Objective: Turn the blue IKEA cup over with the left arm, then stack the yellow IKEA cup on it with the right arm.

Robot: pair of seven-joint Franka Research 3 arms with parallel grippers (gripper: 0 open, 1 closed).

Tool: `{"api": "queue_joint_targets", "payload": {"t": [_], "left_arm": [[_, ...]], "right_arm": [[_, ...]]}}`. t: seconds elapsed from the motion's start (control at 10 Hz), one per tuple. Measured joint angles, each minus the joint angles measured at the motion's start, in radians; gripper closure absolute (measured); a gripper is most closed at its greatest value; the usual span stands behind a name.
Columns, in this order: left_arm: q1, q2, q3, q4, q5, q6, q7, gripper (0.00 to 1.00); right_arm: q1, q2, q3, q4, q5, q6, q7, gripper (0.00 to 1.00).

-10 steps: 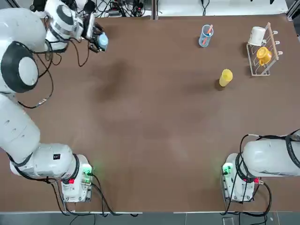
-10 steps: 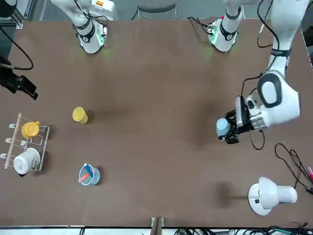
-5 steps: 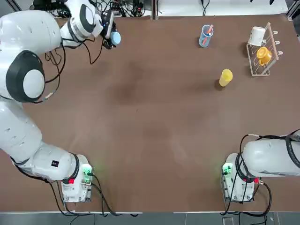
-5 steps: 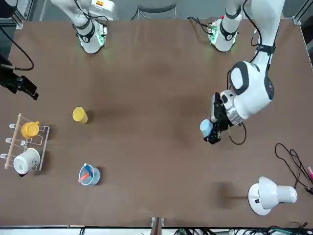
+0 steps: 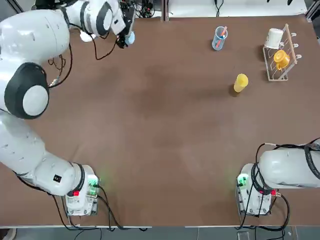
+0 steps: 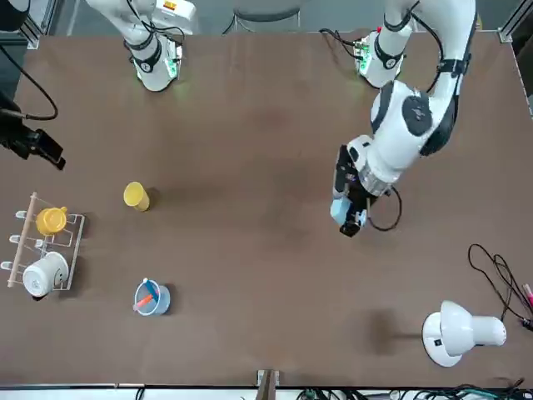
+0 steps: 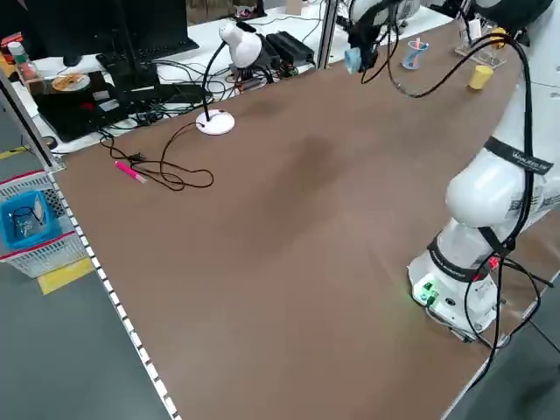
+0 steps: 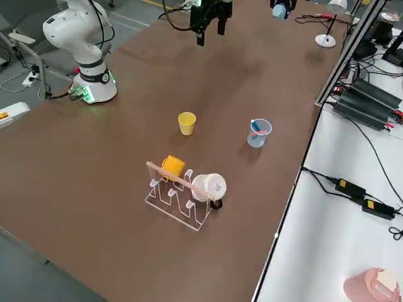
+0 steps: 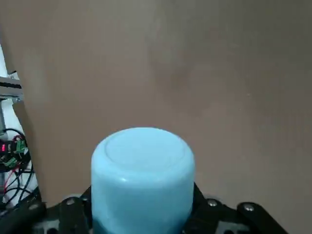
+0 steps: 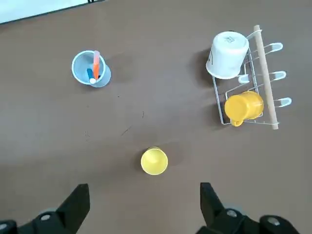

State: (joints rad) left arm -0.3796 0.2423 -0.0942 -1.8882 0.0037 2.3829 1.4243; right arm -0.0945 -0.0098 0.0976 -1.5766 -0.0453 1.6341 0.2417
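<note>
My left gripper (image 5: 126, 34) is shut on the pale blue IKEA cup (image 5: 131, 38) and holds it in the air over the far left part of the table. The left wrist view shows that blue cup (image 9: 143, 179) filling the space between the jaws, closed bottom facing away from the wrist. The yellow IKEA cup (image 5: 240, 82) stands alone on the right half of the table. My right gripper (image 10: 144, 190) hangs high above that yellow cup (image 10: 154, 161), open and holding nothing.
A clear blue cup with pink sticks (image 5: 219, 38) stands at the far right. Beside it a wire rack (image 5: 286, 50) carries a white mug (image 5: 274, 37) and an orange mug (image 5: 281, 59). A white desk lamp (image 6: 454, 333) and loose cables (image 6: 500, 275) are on the table near the left end.
The left arm has swung the blue cup along the far side toward the table's middle, with the wrist turning. The right arm and the yellow cup have stayed put.
</note>
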Motion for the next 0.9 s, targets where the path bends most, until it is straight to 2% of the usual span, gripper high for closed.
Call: {"api": "queue_joint_targets", "payload": {"t": [0.2, 0.4, 0.7, 0.9], "left_arm": [[-0.100, 0.026, -0.002, 0.028, 0.225, -0.066, -0.183, 0.33], [-0.213, 0.128, -0.003, 0.145, 0.457, -0.217, -0.365, 0.33], [-0.347, 0.300, 0.000, 0.266, 0.666, -0.375, -0.531, 0.33], [-0.427, 0.441, 0.010, 0.396, 0.730, -0.496, -0.595, 0.33]], "right_arm": [[0.000, 0.000, 0.000, 0.000, 0.000, 0.001, 0.000, 0.00], [0.000, 0.000, 0.000, -0.001, 0.000, 0.001, 0.000, 0.00], [0.000, 0.000, 0.000, -0.001, 0.000, 0.001, 0.000, 0.00], [0.000, 0.000, 0.000, -0.002, 0.000, 0.000, 0.000, 0.00]]}}
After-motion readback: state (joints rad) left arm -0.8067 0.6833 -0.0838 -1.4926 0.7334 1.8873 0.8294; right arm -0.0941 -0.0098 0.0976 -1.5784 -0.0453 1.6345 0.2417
